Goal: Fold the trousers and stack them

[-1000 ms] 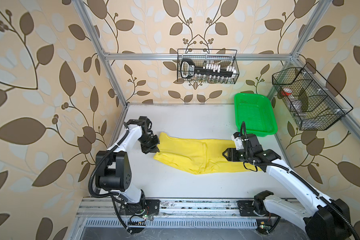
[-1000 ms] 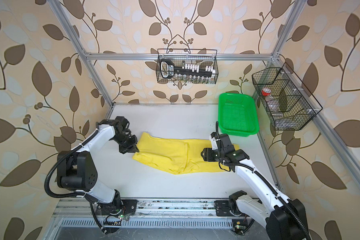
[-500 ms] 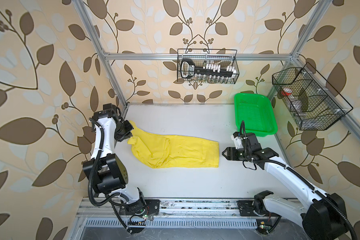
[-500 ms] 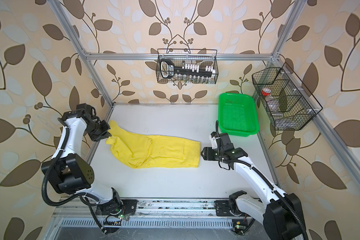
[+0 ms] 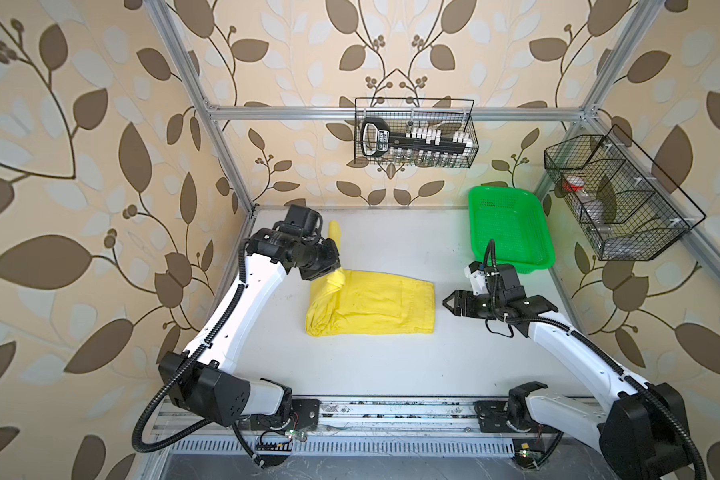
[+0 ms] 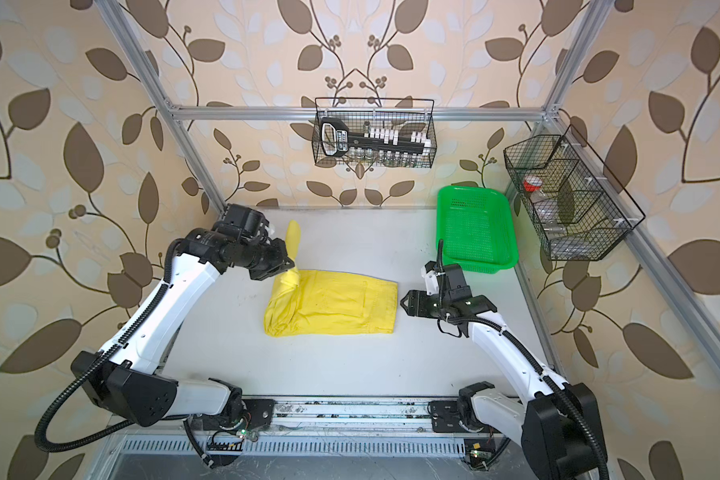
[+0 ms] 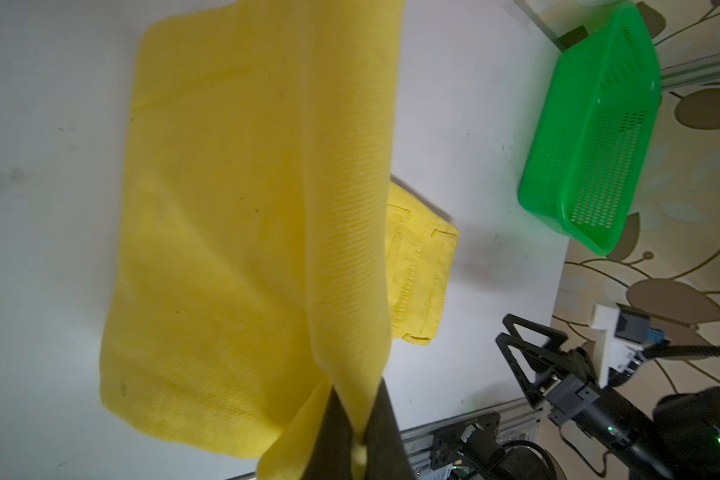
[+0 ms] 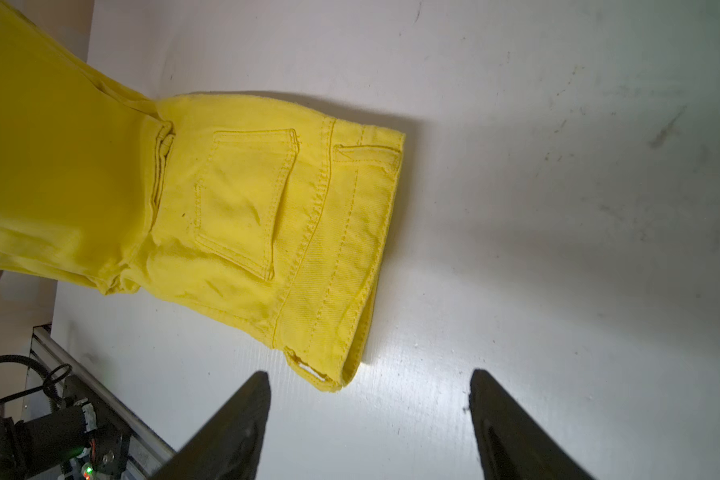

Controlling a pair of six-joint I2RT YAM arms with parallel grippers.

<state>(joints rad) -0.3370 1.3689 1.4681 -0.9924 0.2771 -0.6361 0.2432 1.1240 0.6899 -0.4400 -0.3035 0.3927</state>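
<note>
- Trousers (image 5: 375,307): folded, lying mid-table (image 5: 391,374), waistband toward the right edge, one leg end raised.
- Left gripper (image 7: 356,386): closed, pinching the raised leg end.
- Right gripper (image 8: 368,374): jaws apart, empty, just beside the waistband.

Overhead stereo pair; wrist views near trousers (image 8: 246,199)

The trousers (image 5: 371,307) lie on the table (image 5: 391,374), between the 2 grippers. 1 leg end stands up off the pile, pinched between the left gripper's (image 7: 360,440) fingers (image 7: 385,432). The waistband (image 8: 350,232) lies just ahead of the right gripper's (image 5: 449,305) fingertips (image 8: 242,415), not touching them. The mesh basket (image 5: 547,245) stands behind that gripper, well apart from its fingertips, in the table's far right corner.
</note>
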